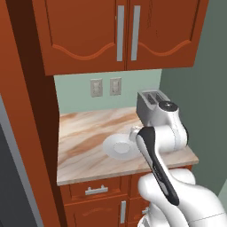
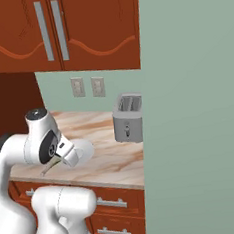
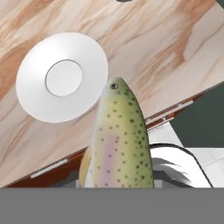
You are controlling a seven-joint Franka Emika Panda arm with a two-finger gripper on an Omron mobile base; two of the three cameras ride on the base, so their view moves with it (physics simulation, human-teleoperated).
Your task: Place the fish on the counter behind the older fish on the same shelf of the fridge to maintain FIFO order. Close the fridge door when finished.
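Note:
My gripper [image 2: 61,160] is shut on the fish [image 3: 119,140], a spotted olive-green body with a pink stripe, its head pointing away from the hand. The fish hangs above the front edge of the marbled counter [image 3: 166,48], just beside an empty white plate [image 3: 62,83]. In the right base view a yellowish sliver of the fish [image 2: 49,168] pokes out below the hand. In the left base view the arm covers the hand near the plate [image 1: 119,147]. The older fish and the shelf are out of view. A grey upright edge [image 1: 11,168] at the far left may be the fridge; I cannot tell.
A silver toaster [image 2: 127,119] stands at the back right of the counter [image 1: 84,133]. Orange-brown upper cabinets [image 1: 119,31] hang overhead, and drawers [image 1: 95,189] sit below. A pale green wall [image 2: 198,107] closes the right side.

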